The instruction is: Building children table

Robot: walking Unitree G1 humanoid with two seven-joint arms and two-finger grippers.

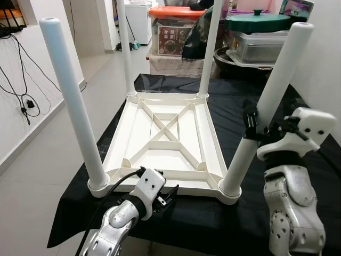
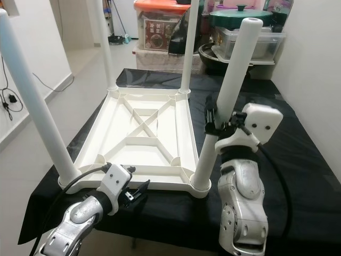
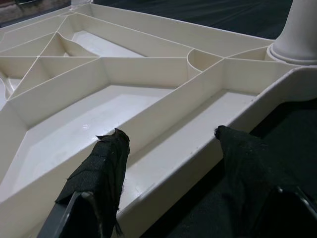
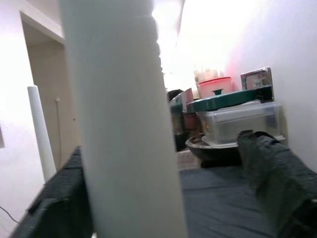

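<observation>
Black fingers [image 4: 277, 178] of the right gripper [image 1: 254, 125] stand open around the near-right leg [image 1: 266, 104]; left gripper [image 3: 168, 144] spread wide by the upturned white tabletop [image 1: 165, 144], ribbed underneath, four legs standing, on black cloth [image 1: 240, 218]

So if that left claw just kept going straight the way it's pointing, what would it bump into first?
Most likely the near rim of the upturned white tabletop. The left gripper points at that edge with fingers open, one finger seemingly above the rim, so depth is uncertain.
</observation>
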